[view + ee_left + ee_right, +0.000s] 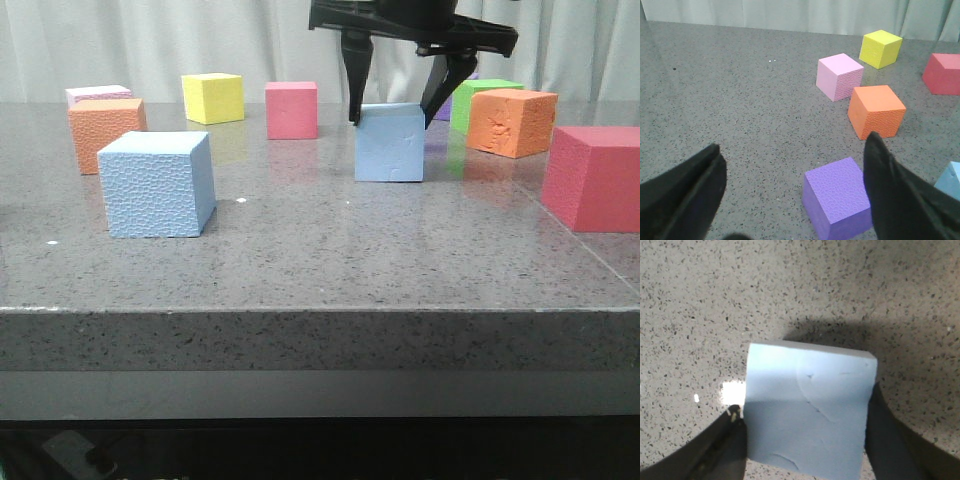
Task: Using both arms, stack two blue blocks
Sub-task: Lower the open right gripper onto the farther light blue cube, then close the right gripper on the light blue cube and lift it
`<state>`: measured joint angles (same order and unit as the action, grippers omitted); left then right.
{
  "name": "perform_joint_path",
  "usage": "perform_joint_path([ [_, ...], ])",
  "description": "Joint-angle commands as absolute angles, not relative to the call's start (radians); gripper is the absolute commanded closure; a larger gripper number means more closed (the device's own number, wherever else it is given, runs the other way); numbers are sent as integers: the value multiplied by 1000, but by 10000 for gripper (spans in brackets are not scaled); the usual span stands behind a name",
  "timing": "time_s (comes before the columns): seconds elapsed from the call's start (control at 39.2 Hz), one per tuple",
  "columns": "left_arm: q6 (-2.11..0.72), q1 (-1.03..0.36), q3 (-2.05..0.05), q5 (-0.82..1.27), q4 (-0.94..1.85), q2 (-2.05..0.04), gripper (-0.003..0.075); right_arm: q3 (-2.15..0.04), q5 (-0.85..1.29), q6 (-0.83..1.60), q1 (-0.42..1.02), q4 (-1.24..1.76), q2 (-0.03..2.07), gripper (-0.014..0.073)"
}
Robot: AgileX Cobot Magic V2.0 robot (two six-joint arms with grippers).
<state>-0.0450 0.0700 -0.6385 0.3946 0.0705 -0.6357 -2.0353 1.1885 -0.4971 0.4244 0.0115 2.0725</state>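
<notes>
The smoother, paler blue block (390, 150) stands on the table right of centre. My right gripper (392, 118) comes down over it from above. In the right wrist view the block (810, 390) fills the gap of the right gripper (802, 399), and both dark fingers (725, 440) press its sides. The pebbled blue block (158, 185) stands alone at the front left. My left gripper (793, 141) is open and empty above the table, with a purple cube (837, 200) under its gap. A light blue corner (950, 181) shows at that view's edge.
Other cubes stand around: orange (105, 130), pink (97, 94), yellow (213, 97) and red (291, 110) at the back left, green (478, 100) and orange (512, 122) at the back right, a large red one (592, 178) at the right edge.
</notes>
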Motion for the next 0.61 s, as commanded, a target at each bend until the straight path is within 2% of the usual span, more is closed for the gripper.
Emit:
perform_joint_path([
  [0.0, -47, 68, -675, 326, 74, -640, 176, -2065, 1154, -496, 421, 0, 2013, 225],
  [0.59, -47, 68, -675, 331, 74, -640, 176, -2260, 1274, -495, 421, 0, 2011, 225],
])
